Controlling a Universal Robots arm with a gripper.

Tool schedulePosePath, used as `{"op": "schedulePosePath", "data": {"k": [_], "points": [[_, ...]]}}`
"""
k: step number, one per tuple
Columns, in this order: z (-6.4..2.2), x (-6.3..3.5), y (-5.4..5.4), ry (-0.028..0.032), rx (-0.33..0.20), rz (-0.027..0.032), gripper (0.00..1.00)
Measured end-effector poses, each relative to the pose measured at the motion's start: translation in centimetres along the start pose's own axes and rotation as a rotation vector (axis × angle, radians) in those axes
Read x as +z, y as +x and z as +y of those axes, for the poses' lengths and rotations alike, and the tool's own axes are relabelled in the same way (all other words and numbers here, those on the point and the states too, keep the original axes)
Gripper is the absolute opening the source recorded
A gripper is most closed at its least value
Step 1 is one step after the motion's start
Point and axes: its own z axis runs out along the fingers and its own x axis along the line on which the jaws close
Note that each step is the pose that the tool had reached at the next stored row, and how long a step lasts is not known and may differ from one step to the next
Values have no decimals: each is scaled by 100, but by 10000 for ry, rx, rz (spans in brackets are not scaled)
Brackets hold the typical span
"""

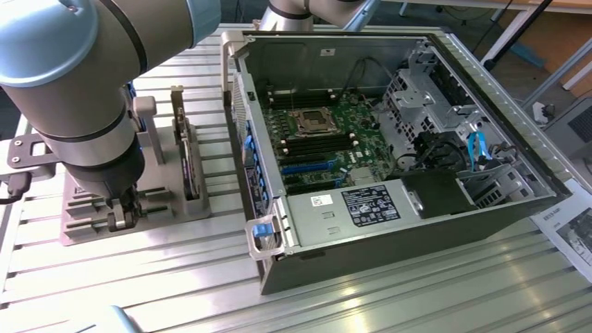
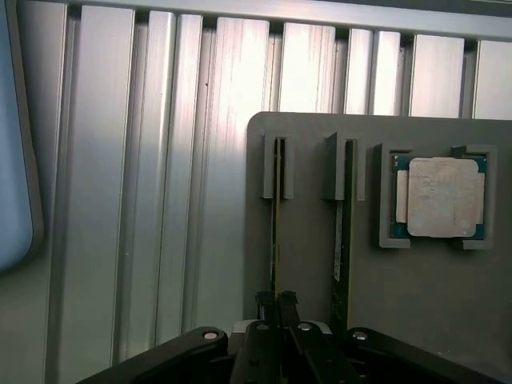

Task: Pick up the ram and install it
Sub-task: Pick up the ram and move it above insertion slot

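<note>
Your tool (image 2: 276, 302) pinches the ram (image 2: 275, 240) in the grey holder (image 2: 308, 256), exterior frame's lower left; case label (image 1: 370, 206) unreadable.

Bare silver on the table (image 2: 160, 176), striped lengthwise by ribs and dark grooves. Flat mid grey on the holder block (image 2: 448, 312). Edge-on, the ram (image 2: 276, 216) is dark with a yellow-green line; its twin (image 2: 344, 240) reads greener. The processor (image 2: 444, 198) has a blotchy, pale silver-beige lid and a teal-green border. Black gripper (image 2: 277, 302). Pale blue-grey and silver arm (image 1: 65, 41). Dark grey case (image 1: 389, 260), green motherboard (image 1: 319, 135), blue latch (image 1: 263, 232) and blue cables (image 1: 476, 149).
</note>
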Motion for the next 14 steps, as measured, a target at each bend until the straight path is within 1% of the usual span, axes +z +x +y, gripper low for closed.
{"op": "schedulePosePath", "data": {"k": [5,9,14], "points": [[-6,-45,0,-15,1,0,12],[-18,-126,-1,-45,1,-2,12],[-27,-196,-2,-67,2,-4,12]]}}
